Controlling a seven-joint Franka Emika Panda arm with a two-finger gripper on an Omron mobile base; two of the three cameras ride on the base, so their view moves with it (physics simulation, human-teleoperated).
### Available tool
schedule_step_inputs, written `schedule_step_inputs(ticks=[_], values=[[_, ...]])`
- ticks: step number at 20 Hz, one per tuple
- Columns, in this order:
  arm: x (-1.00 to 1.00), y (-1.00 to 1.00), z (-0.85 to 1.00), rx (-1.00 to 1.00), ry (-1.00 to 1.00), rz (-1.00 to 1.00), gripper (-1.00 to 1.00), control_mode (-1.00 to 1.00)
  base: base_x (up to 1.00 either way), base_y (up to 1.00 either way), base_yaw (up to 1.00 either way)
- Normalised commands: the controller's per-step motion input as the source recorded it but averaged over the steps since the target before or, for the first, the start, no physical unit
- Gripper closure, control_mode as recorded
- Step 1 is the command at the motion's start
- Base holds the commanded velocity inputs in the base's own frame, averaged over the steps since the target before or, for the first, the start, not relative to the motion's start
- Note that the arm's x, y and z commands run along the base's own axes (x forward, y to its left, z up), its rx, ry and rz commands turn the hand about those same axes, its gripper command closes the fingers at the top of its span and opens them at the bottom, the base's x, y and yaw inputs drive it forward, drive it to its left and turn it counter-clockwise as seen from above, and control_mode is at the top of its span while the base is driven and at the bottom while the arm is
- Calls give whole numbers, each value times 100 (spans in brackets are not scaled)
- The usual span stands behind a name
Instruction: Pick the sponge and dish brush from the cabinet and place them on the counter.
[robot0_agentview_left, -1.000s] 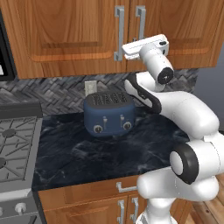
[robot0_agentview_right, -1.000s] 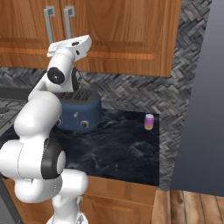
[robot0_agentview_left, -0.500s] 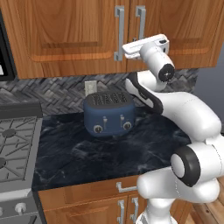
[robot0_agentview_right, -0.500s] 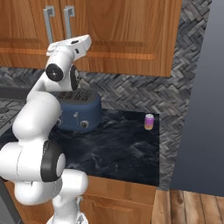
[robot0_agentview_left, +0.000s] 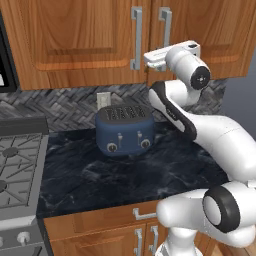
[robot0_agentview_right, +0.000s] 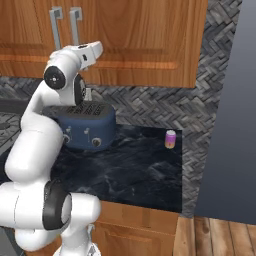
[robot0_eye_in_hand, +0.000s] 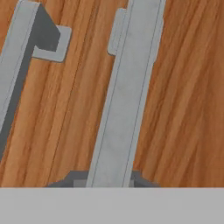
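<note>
Cabinet (robot0_agentview_left: 90, 45): the left panelled door is shut, the right one has just begun to open; two vertical bar handles (robot0_agentview_left: 136, 37) are set side by side at the door seam. Counter (robot0_agentview_left: 100, 180): the rear middle is occupied by a blue toaster (robot0_agentview_left: 124, 131); open stone is left in front of it and to its right. A small purple-and-cream jar (robot0_agentview_right: 170, 139) is stood near the right end, well apart from the toaster. Stove top (robot0_agentview_left: 17, 170): the left side is bounded by it.

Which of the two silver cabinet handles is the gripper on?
The right-hand handle as the left base view shows the pair, on the right door of the cabinet. The gripper is at its lower end; the handle beside it is untouched.
</note>
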Motion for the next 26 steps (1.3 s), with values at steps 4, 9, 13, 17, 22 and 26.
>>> schedule_step_inputs(ticks=[4, 9, 13, 17, 22, 26], values=[[-55, -25, 0, 0, 6, 0, 100, -100, 0, 0, 0], [-60, -36, 0, 0, 4, 0, 100, -100, 0, 0, 0], [-62, -44, 2, 2, 1, 0, 100, -100, 0, 0, 0], [-60, -47, 1, 3, 0, 0, 100, -100, 0, 0, 0], [-52, -44, 0, 2, 0, 0, 100, -100, 0, 0, 0], [-34, -27, 0, 0, 0, 0, 100, -100, 0, 0, 0]])
